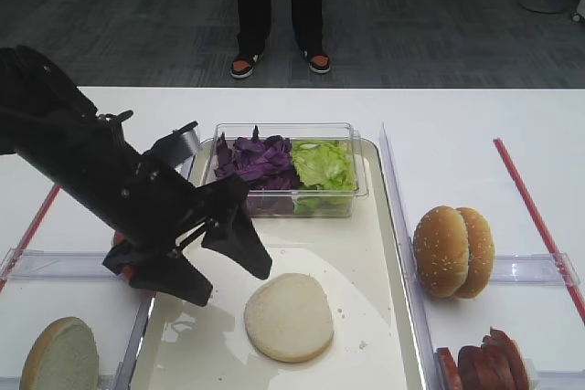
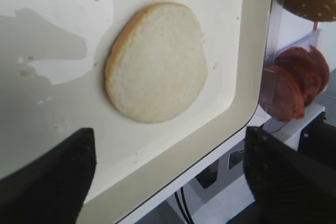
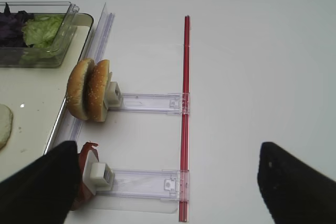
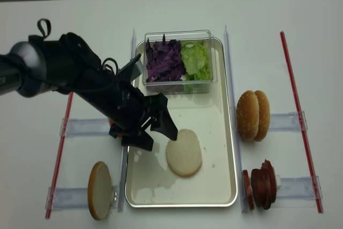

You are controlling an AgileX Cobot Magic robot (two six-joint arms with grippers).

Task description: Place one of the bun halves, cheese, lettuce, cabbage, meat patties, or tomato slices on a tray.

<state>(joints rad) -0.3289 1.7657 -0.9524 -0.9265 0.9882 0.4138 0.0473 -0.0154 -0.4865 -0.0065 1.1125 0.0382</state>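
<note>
Black left gripper [image 4: 155, 131], fingers spread wide and empty, hovers beside 1 round off-white bun half [image 4: 184, 152] lying flat on my cream, silver-rimmed tray [image 4: 225, 148], apparently released; right gripper [image 3: 168, 182] wide, idle.

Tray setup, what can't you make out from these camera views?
- Left tray rim: partly hidden under the left gripper and arm in both high views.
- Right gripper: absent from the high views; the right wrist view shows only its dark fingers, which the frame edge crops.
- Meat patties: cut off by the bottom edge in the first high view.
- Cheese: not found anywhere.
</note>
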